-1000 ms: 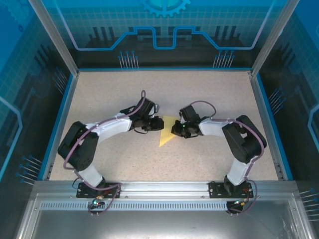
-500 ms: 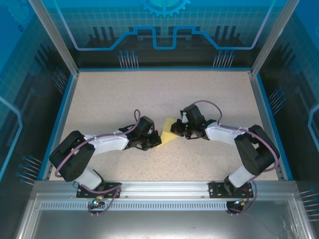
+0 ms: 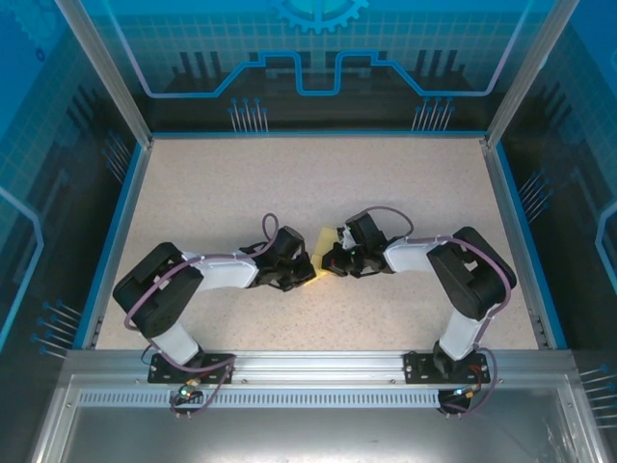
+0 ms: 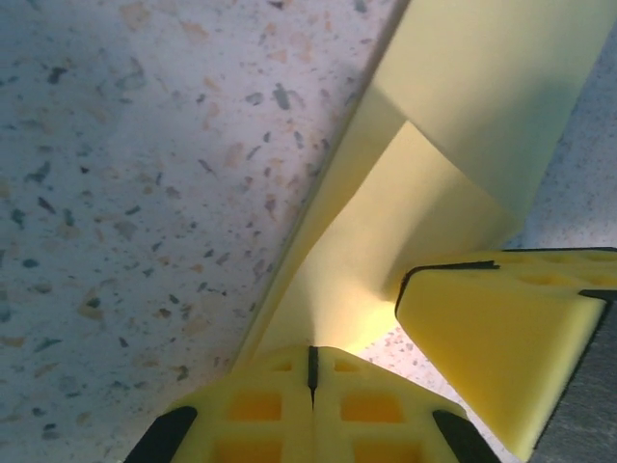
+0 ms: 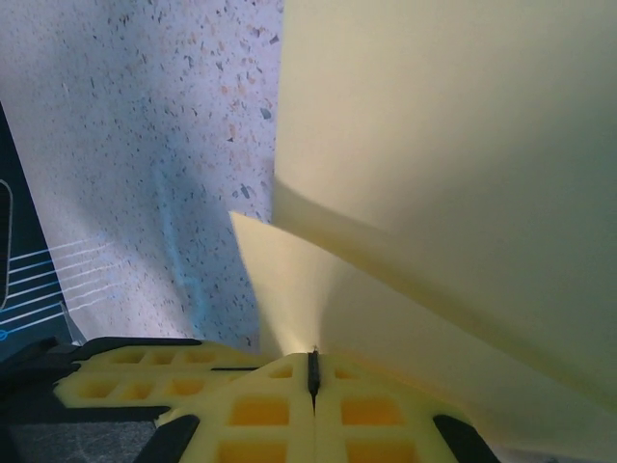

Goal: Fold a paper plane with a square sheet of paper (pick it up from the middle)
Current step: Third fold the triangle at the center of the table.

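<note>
Closer together now | left pincer point(image 4: 310, 365) clamps folded paper point(image 4: 415, 212) | right pincer point(image 5: 311, 367) clamps same paper

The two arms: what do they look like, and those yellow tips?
The left arm and right arm match: white shells, chunky black joints, a purplish cable looped along each. The left pincer and right pincer have yellow fingertips with square grid pockets.

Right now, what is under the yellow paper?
Under the folded pale-yellow paper sheet lies the speckled table; a sliver of it shows beneath the sheet's lifted edge. The patch directly beneath the sheet is covered, so anything there can't be seen.
</note>
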Controlling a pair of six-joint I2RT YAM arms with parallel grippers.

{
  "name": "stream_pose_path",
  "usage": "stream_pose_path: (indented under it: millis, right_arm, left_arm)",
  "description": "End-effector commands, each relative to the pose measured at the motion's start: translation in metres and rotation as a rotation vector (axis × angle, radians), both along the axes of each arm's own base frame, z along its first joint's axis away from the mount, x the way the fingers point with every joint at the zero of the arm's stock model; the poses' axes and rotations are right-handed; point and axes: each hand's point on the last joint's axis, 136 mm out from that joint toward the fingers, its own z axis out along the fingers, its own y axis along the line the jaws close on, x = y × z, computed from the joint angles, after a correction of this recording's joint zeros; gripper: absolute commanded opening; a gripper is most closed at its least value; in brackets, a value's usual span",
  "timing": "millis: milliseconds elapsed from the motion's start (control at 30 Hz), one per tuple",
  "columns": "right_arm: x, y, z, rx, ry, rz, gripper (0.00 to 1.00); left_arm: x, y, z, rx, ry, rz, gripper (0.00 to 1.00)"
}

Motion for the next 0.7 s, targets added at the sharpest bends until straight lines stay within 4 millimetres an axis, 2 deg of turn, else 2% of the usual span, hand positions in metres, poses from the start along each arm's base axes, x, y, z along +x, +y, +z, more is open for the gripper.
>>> stream_pose_path:
  millis: [0, 233, 333, 467, 667]
  right_arm:
    - [-0.002, 0.015, 0.004, 0.052, 0.008, 0.04, 0.0]
    - [-0.009, 0.011, -0.009, 0.03, 0.041, 0.047, 0.0]
    - [-0.012, 0.003, -0.018, -0.012, 0.047, 0.047, 0.0]
    - [-0.01, -0.019, -0.03, -0.058, 0.059, 0.005, 0.0]
    - [0.002, -0.058, -0.028, -0.075, 0.053, -0.105, 0.0]
  left_arm:
    - [-0.002, 0.003, -0.006, 0.033, 0.012, 0.01, 0.0]
    - [-0.007, 0.009, -0.015, 0.061, 0.038, 0.018, 0.0]
    - [-0.007, 0.01, -0.014, 0.069, 0.038, 0.015, 0.0]
    - [-0.008, 0.015, -0.016, 0.104, 0.049, 0.014, 0.0]
    - [-0.008, 0.016, -0.014, 0.113, 0.044, 0.009, 0.0]
